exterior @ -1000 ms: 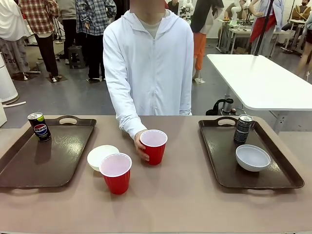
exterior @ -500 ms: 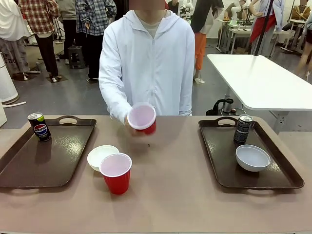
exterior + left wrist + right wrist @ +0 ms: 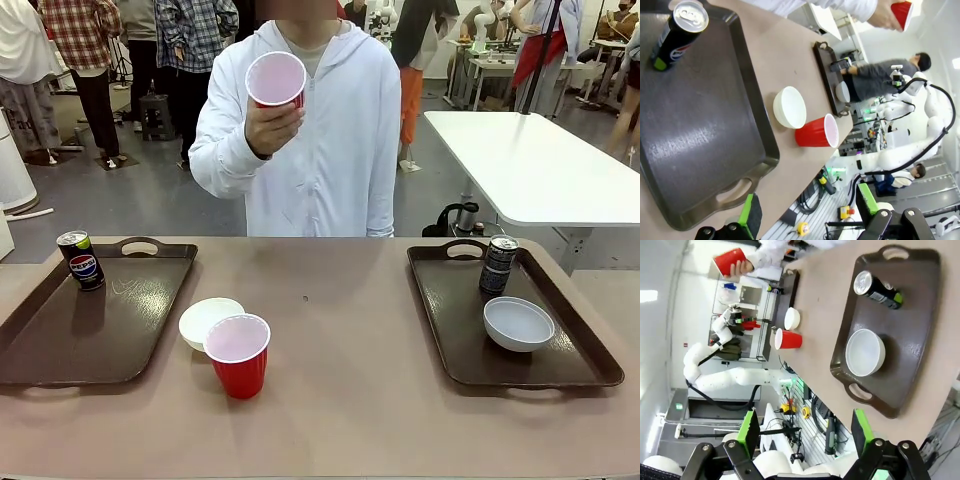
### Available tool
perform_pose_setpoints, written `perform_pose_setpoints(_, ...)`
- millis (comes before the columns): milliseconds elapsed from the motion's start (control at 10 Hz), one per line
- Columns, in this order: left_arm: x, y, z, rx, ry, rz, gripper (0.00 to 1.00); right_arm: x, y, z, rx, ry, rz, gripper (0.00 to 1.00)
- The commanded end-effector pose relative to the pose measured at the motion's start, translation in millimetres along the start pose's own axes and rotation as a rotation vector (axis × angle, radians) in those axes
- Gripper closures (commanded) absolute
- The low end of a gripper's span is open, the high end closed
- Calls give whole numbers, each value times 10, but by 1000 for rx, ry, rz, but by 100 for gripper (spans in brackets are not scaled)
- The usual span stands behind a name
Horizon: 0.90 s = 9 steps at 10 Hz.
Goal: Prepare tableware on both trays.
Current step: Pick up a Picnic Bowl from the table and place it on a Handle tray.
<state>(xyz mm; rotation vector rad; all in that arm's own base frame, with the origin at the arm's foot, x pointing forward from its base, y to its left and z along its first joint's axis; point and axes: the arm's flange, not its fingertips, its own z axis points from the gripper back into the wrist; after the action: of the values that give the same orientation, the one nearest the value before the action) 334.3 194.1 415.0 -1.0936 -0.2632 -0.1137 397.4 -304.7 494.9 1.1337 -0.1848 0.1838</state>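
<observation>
A person's hand [image 3: 268,122] holds one red cup [image 3: 276,80] up at chest height, far side of the table. The other red cup [image 3: 237,354] stands on the table beside a white bowl [image 3: 208,321], just right of the left tray [image 3: 120,335]. That tray carries the Pepsi can [image 3: 80,260] at its far left corner. The right tray [image 3: 450,340] holds a dark can [image 3: 498,264] and the second white bowl [image 3: 518,323]. My left gripper [image 3: 807,214] hovers open short of the left tray [image 3: 705,135]. My right gripper [image 3: 804,429] hovers open short of the right tray [image 3: 910,340].
The brown table [image 3: 360,390] has free room in its middle, between the trays. The person in a white hoodie [image 3: 320,150] stands at the far edge. A white table [image 3: 530,165] stands behind on the right.
The person's hand lifted the red cup from the table's middle up to chest height. Everything else stayed put.
</observation>
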Motion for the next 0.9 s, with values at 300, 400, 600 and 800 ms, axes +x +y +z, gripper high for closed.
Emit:
perform_pose_setpoints(300,0,0,0,0,0,0,0,-90,-210,-16,31,-17,-15,4)
perform_pose_setpoints(400,119,-277,-48,88,25,-36,0,-90,-210,-16,31,-17,-15,4)
perform_pose_setpoints(600,318,-562,-45,207,53,-66,0,-90,-210,-16,31,-17,-15,4)
perform_pose_setpoints(800,494,-768,-30,309,79,-73,0,-90,-210,-16,31,-17,-15,4)
